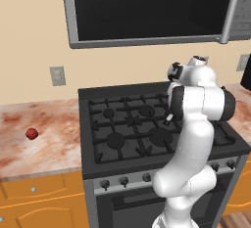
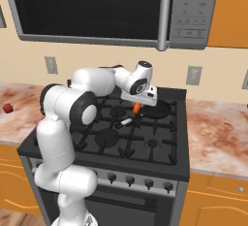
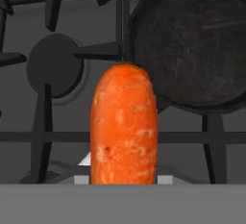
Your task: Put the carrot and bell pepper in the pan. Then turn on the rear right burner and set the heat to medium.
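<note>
Your marbled tabletop [image 1: 54, 124] flanks a black stove [image 2: 145, 164] under a microwave [image 2: 97, 7], bell pepper [image 1: 32, 133] left of stove, claw [image 2: 137, 108] closed on the carrot [image 2: 136, 108] (orange, upright) beside the pan [image 3: 192, 50].

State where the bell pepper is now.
The bell pepper lies on the counter left of the stove, far left in both base views.
</note>
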